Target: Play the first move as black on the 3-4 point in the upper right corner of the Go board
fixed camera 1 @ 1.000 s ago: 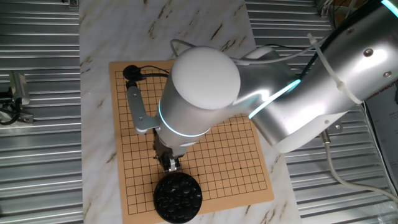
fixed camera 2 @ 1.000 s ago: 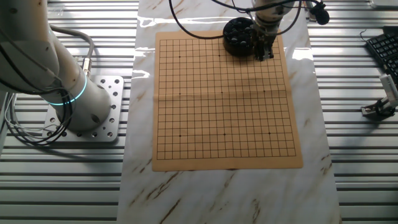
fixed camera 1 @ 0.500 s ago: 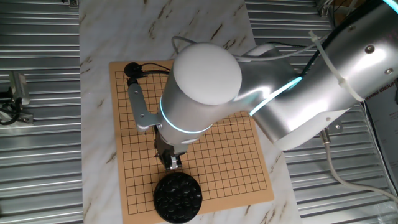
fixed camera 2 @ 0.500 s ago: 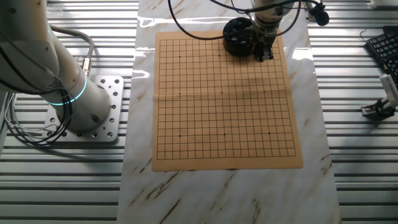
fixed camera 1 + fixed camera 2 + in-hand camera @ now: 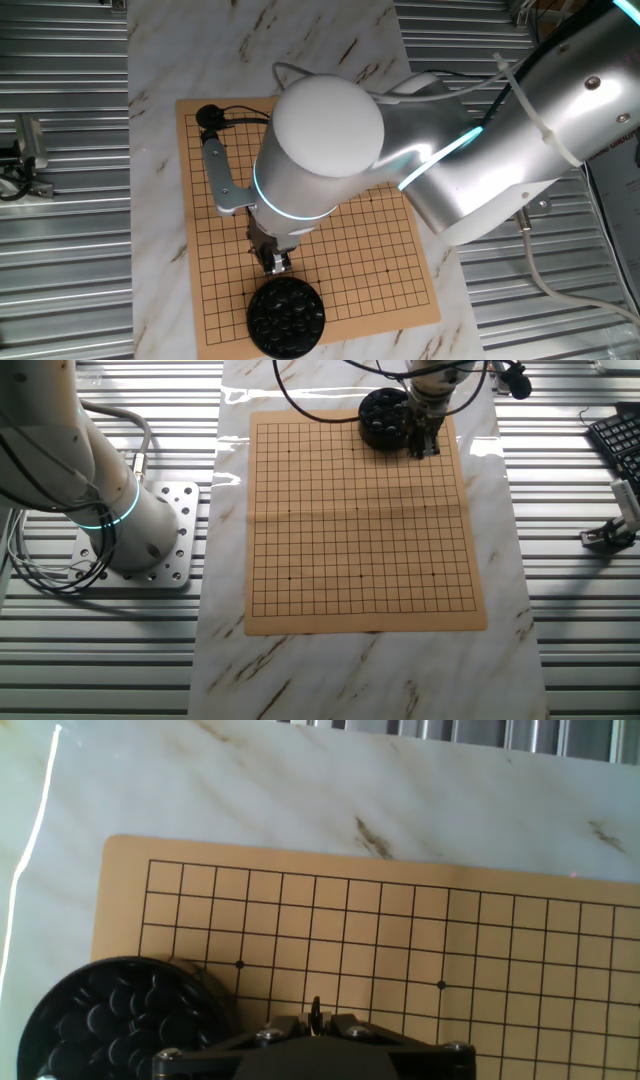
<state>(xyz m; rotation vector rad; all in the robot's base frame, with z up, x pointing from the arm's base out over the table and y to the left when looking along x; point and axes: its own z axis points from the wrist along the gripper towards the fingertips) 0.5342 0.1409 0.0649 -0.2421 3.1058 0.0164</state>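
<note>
Tan wood with thin black lines: that is the Go board (image 5: 520, 950) under me. It lies on a white marble table top (image 5: 510, 650) with brown streaks. Ribbed grey metal (image 5: 580, 620) is all around the table.

My gripper (image 5: 316, 1020) hangs low over the board, near one edge. The two fingers are pressed close together. Between their tips sticks a thin dark sliver that looks like the black stone (image 5: 316, 1010), seen from its edge. So I seem to be pinching it, above the lines and not on them.

Just beside my fingers is the round black bowl (image 5: 150, 964). It is full of shiny black stones (image 5: 110, 1020). It sits on the board's edge and covers some of the lines there, close to a little star dot (image 5: 240, 964). Another star dot (image 5: 441, 985) is out in the open part of the board.

From one fixed view my fat silver arm (image 5: 330, 140) hides a big piece of the board. A black cable (image 5: 300, 405) loops over the far end of the table. A keyboard (image 5: 615, 440) lies well off to the side, and my base (image 5: 130, 530) stands on a plate with holes beside the table.
</note>
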